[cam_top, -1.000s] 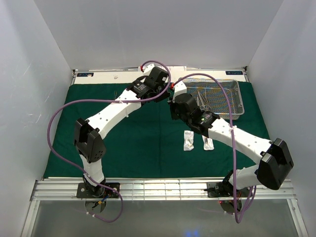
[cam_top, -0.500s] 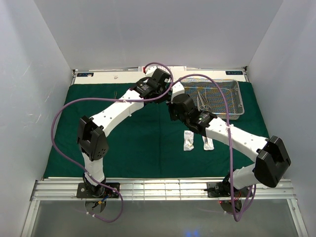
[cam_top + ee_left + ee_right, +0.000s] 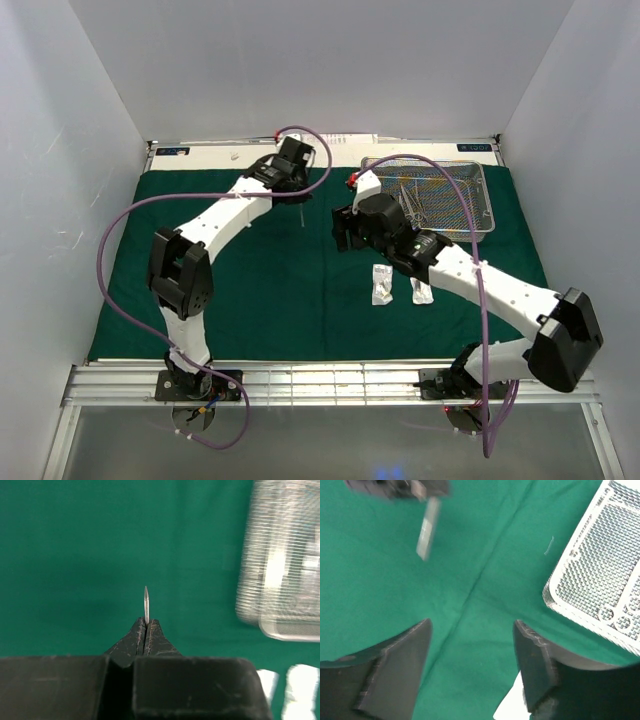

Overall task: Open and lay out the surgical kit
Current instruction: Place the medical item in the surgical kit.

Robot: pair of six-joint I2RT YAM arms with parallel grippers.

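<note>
Green cloth [image 3: 250, 290] carries one mesh tray [image 3: 486, 203], two clear packets [image 3: 381, 284] [image 3: 421, 291]; left hand [image 3: 145, 625] grips one slim metal instrument [image 3: 146, 602], right hand [image 3: 470, 645] spread open.

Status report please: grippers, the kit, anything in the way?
Left gripper shut on slim metal instrument over green cloth. Right gripper open, empty, beside wire-mesh tray. No obstruction seen.

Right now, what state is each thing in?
green drape, spread flat.
wire-mesh tray, upright on the drape, instruments inside.
two clear packets, lying flat on the drape.
slim metal instrument, clamped in the left fingers.
left gripper, shut on it.
right gripper, fingers open, empty.
</note>
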